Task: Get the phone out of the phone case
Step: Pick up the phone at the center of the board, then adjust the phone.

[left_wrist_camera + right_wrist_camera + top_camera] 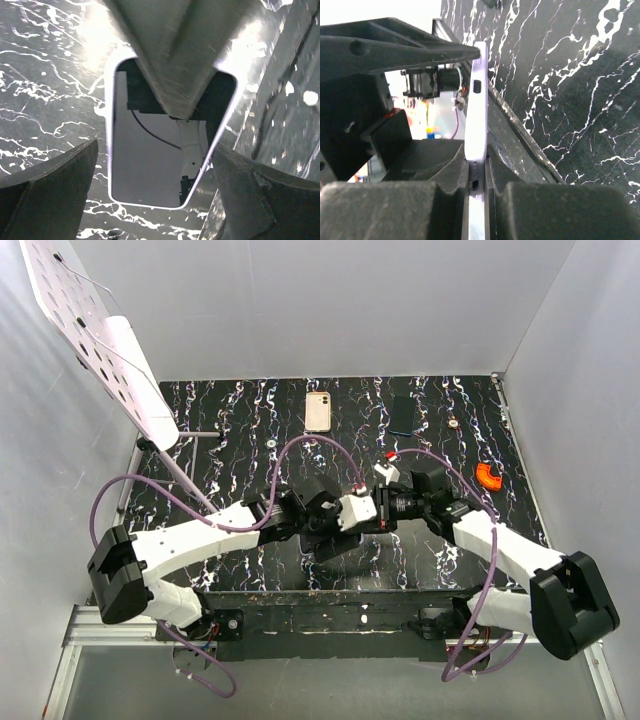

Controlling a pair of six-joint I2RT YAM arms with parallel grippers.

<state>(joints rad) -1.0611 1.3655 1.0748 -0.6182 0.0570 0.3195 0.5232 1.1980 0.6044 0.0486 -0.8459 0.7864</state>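
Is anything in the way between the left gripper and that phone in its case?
Only partly. The right gripper, clamped on the phone at its edge, covers the upper part of its face. The lower part lies bare between the open fingers of the left gripper; nothing else intervenes.

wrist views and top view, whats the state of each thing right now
phone case: still on the phone, held edge-on
phone: still inside the case, screen facing the left wrist camera
right gripper: jaws shut on the phone case edge
left gripper: jaws open, one either side of the phone
gold phone: lying flat, back up
dark slab: lying flat
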